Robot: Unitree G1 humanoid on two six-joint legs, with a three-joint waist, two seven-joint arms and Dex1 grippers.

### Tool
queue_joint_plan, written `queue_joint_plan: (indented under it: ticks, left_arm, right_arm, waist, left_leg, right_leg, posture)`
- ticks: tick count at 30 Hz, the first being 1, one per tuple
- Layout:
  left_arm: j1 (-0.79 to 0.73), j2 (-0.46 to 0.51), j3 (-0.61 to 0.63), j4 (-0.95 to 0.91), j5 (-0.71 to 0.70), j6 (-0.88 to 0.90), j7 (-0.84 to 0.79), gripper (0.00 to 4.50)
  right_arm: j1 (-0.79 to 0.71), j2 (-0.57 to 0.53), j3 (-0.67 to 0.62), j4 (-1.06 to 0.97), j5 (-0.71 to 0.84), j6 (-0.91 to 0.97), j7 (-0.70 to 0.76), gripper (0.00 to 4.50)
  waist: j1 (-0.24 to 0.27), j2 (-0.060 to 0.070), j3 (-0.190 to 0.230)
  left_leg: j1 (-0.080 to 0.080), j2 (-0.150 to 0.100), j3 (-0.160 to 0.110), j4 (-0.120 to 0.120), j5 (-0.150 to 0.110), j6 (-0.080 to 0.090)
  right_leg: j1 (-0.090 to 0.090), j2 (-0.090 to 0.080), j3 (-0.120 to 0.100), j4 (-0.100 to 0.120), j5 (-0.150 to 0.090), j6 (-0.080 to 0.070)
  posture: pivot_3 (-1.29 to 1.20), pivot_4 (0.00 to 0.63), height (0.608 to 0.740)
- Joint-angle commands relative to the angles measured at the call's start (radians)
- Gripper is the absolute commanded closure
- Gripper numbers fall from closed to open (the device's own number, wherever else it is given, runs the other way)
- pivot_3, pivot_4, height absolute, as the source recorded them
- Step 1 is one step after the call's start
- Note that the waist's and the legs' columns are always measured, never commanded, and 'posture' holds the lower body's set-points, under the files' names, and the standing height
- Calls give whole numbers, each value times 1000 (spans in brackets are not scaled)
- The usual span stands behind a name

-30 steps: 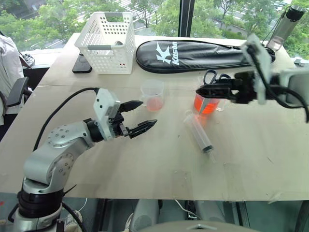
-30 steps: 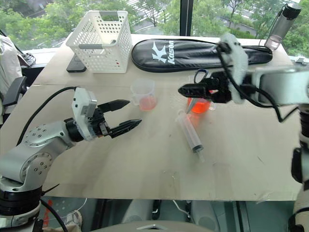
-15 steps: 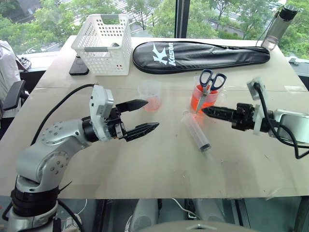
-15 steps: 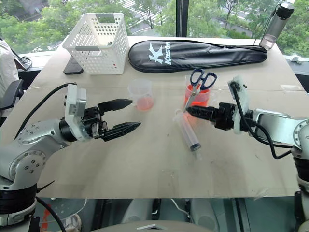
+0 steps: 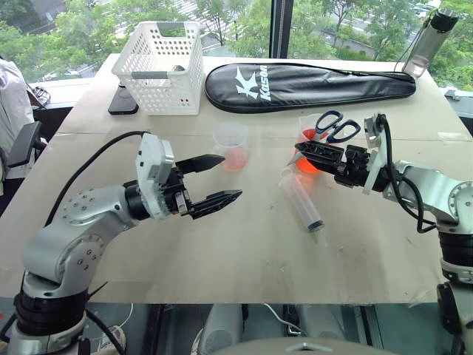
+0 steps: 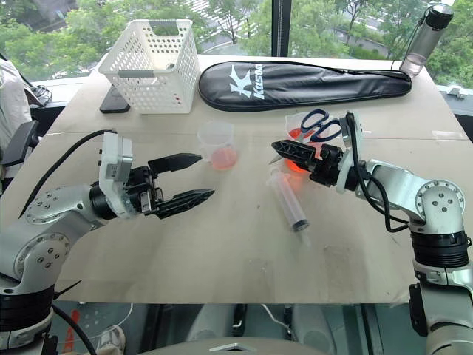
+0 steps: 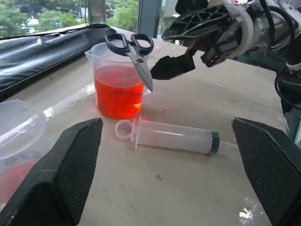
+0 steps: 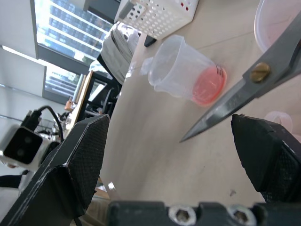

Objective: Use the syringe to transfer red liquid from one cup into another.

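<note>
Clear plastic is catching the light in the middle of the wooden table (image 5: pixel 222 259), where the syringe (image 5: pixel 302 203) is lying flat and untouched, its plunger ring nearest the bigger cup (image 7: pixel 117 84) and its narrow tip pointing away from it toward the table's near edge. The bigger cup is standing just behind the syringe with the red liquid (image 7: pixel 118 96) filling its lower part, and the smaller cup (image 5: pixel 231 146) is sitting to the left of the syringe with only a shallow red pool in its bottom. The right gripper (image 5: pixel 314 155) is hovering just above the syringe's ring end, fingers spread wide and gripping nothing; the left gripper (image 5: pixel 214 181) is waiting left of the syringe, near the smaller cup, equally wide and empty. The step in hand looks like the pickup of the scissors, and doing it well probably means closing square across the blades, so the scissors are not turning or squirting out sideways. The nuisance is the pair of scissors (image 5: pixel 325 132) propped in the bigger cup, blades dipping over its rim toward the syringe; they are crowding the very mouth the tip must enter. Well behind the syringe, a white basket (image 5: pixel 164 66), a black racket case (image 5: pixel 310 80) and a bottle (image 5: pixel 429 41) are staying clear.
</note>
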Motion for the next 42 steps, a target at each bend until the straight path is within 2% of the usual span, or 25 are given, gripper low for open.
queue_joint_plan:
  ticks: [1,13,16,22,24,30,35,39,42]
  left_arm:
    - [9,16,42,-46,-15,-7,13,28]
    - [19,39,57,-56,-21,-5,21,28]
    - [15,42,56,-53,-21,-5,20,0]
    - [11,47,56,-46,-21,-6,16,0]
    - [12,48,55,-43,-20,-8,15,0]
    - [11,39,44,-35,-13,-14,14,0]
    - [11,30,34,-36,-9,-20,16,0]
    - [2,18,18,-35,-7,-25,12,0]
    - [-7,8,-4,-27,3,-35,2,0]
  right_arm:
    - [-20,15,-1,2,21,-27,-10,0]
    - [-1,129,-17,30,-147,-83,15,0]
    - [4,152,-24,35,-193,-92,28,627]
    - [18,183,-48,44,-256,-100,66,3717]
    - [21,188,-55,38,-259,-95,72,4421]
    - [26,185,-78,4,-239,-87,82,4421]
    - [44,162,-118,-82,-143,-91,62,4421]
    - [115,119,-189,-249,10,-149,-6,4421]
    - [226,99,-255,-395,35,-211,-76,4421]
  waist:
    - [0,0,0]
    - [0,0,0]
    - [0,0,0]
    - [0,0,0]
    - [-1,0,0]
    - [-1,0,0]
    - [-1,0,0]
    - [3,0,0]
    - [2,0,0]
  left_leg:
    - [0,0,0,0,0,0]
    - [0,0,1,0,0,0]
    - [0,0,1,0,0,0]
    - [0,0,1,0,0,0]
    - [0,0,1,0,0,0]
    - [1,0,1,-1,0,0]
    - [0,0,1,-1,0,0]
    - [0,0,1,-1,0,0]
    - [0,0,1,-1,0,1]
  right_leg:
    - [0,0,0,0,0,0]
    - [0,0,1,0,0,0]
    - [0,0,1,0,0,0]
    - [0,0,1,0,0,0]
    - [-1,0,1,0,0,0]
    - [-1,0,1,0,0,0]
    - [-1,0,2,0,0,0]
    - [-1,0,2,0,0,0]
    - [-1,0,1,-1,0,0]
  posture:
    - [0,150,724]
    - [0,150,724]
    - [0,150,724]
    - [0,150,724]
    - [0,150,724]
    - [0,150,724]
    - [0,150,724]
    - [0,150,724]
    - [0,150,724]
